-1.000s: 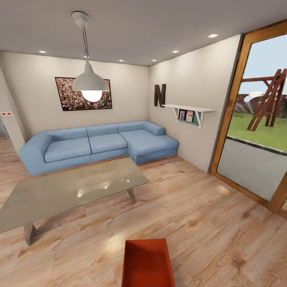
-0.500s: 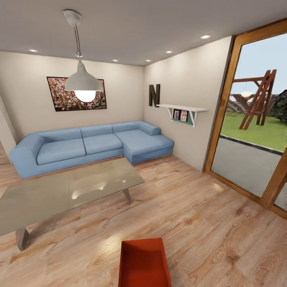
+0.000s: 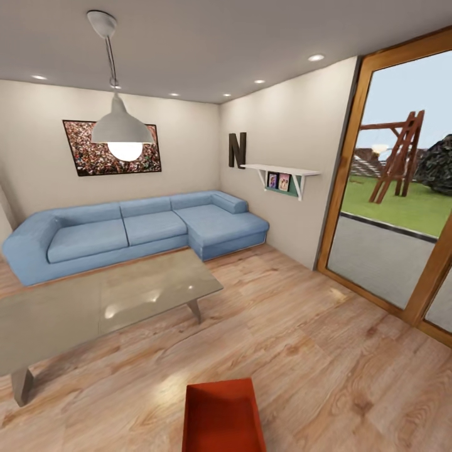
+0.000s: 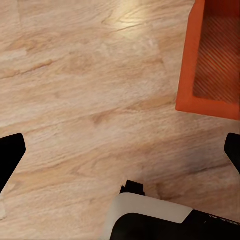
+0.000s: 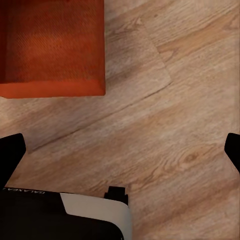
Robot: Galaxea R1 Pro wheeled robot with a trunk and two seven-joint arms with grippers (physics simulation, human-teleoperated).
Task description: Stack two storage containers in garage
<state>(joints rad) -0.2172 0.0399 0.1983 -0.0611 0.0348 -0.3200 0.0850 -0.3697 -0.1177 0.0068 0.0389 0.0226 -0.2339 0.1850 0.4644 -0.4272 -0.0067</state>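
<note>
One orange-red lidless storage container [image 3: 223,417] sits on the light wood-plank floor [image 3: 326,351] of the living room, at the bottom centre of the head view. The left wrist view catches one corner of the container [image 4: 212,60], off to the side of my left gripper [image 4: 121,152], which is open with only bare planks between its fingers. My right gripper [image 5: 121,152] is also open and holds nothing, and the container [image 5: 50,45] lies beyond it to one side. The garage is out of view.
A glass coffee table [image 3: 94,307] stands to the left ahead, with a blue corner sofa [image 3: 138,229] behind it against the wall. A wood-framed glass door [image 3: 389,188] fills the right side. A lamp [image 3: 122,129] hangs over the table. Open plank floor lies between table and door.
The whole head view has slid left, so the camera has turned right. The container stays at the bottom centre.
</note>
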